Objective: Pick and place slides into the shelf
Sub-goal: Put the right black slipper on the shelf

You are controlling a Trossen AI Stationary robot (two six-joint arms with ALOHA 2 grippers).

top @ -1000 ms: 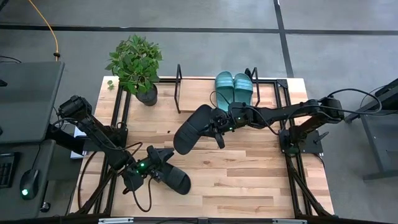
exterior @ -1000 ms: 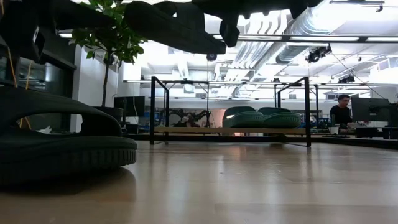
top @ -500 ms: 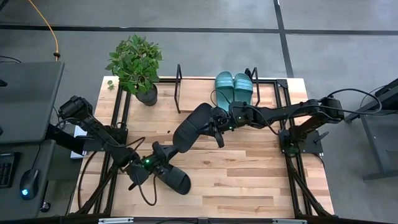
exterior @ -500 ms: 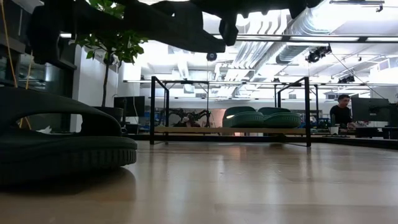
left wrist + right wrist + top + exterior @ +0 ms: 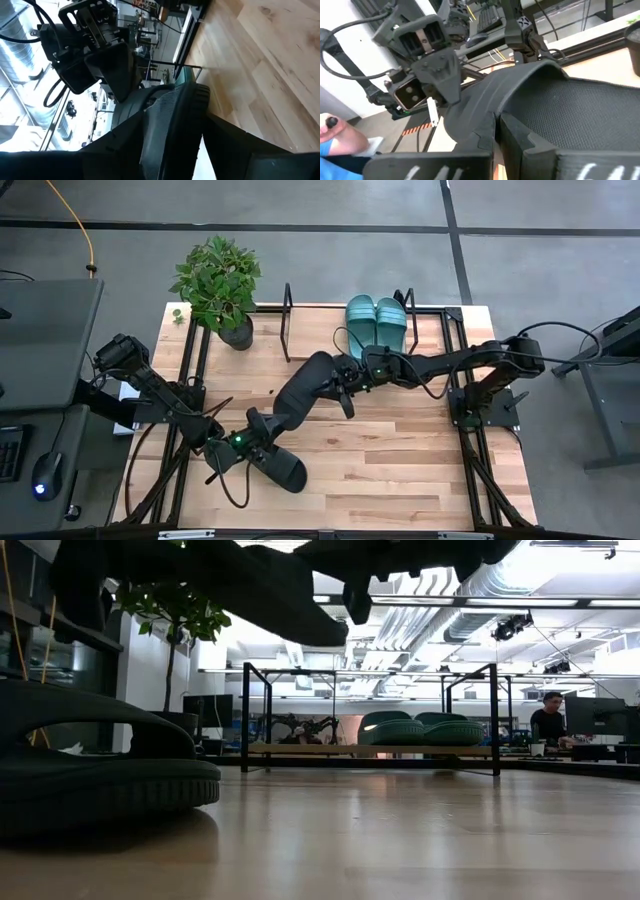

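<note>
r jaws pinch black slide (image 5: 303,386), lifted, long axis diagonal toward shelf (image 5: 287,308); l jaws around its other end.

Light butcher-block wooden tabletop (image 5: 400,470), bordered by black metal rails. Far edge: low rack with pale wooden board and black loop end-frames (image 5: 290,310), carrying two teal-green ribbed slide sandals (image 5: 376,320) side by side. Leafy green potted plant (image 5: 218,285) at far-left corner. Near-left: black slide sandal (image 5: 280,468), apparently resting on the boards.

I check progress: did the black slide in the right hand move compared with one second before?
Yes. In the high view the black slide in the right hand shifted slightly toward the left hand.
</note>
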